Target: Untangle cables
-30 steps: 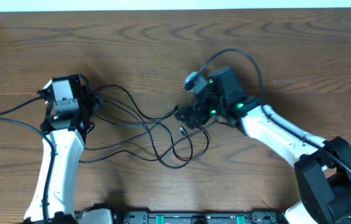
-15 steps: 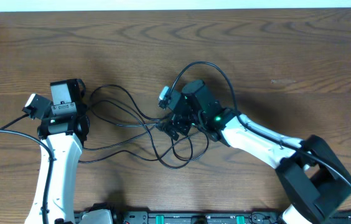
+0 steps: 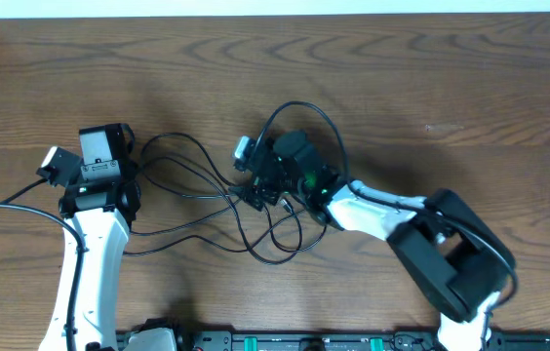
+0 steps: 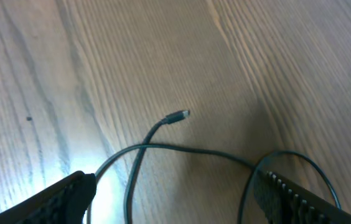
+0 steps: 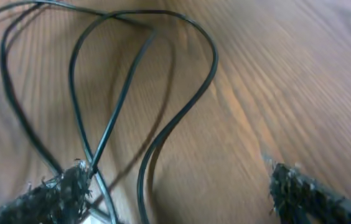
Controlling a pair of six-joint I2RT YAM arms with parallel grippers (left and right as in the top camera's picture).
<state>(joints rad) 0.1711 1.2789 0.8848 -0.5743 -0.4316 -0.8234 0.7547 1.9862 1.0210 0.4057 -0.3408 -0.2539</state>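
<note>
Black cables [image 5: 124, 93] between right pincer [image 5: 177, 174] fingers

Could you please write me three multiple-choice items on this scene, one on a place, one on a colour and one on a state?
1. Where is the right gripper?
A. Far right, away from any cable.
B. Over the tangled cables, near the middle.
C. Out of the overhead view.

2. What colour are the cables?
A. Red.
B. Yellow.
C. Black.

3. How is the left gripper?
A. Open, holding nothing.
B. Shut on a cable.
C. Shut on a plug.

Key: 1 B, the overhead view shows it above the loops; 2 C, every strand looks dark; 3 A, it stands wide open, the plug lying free on the table.
</note>
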